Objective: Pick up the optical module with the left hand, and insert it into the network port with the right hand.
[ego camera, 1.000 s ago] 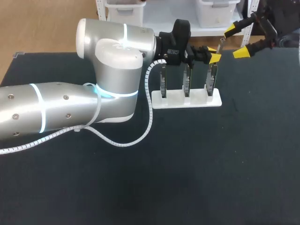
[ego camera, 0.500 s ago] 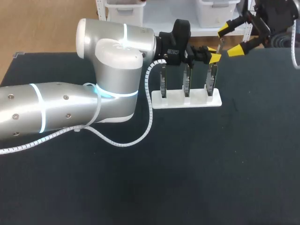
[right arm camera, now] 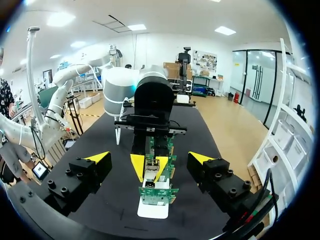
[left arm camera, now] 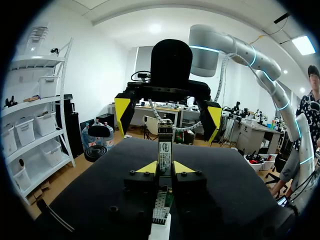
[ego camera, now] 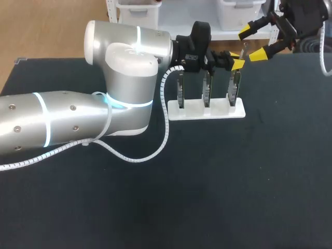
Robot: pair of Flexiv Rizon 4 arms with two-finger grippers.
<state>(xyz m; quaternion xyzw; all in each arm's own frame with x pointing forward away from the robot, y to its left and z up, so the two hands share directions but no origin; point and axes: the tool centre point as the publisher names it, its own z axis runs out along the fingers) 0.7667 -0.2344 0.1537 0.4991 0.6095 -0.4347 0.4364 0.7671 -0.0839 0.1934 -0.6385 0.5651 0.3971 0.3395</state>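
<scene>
Found optical module pinched in left gripper, over white stand's end board: judged presented for handover. Found right gripper beyond stand, fingers spread wide, facing module.

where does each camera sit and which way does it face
Head view: above and behind, looking down on the table; left arm shows.
Left wrist view: looks along the left hand, shut on the module, toward the right hand.
Right wrist view: from the right hand, facing the opposite way over the white stand.
Both wrist views share the module.
</scene>
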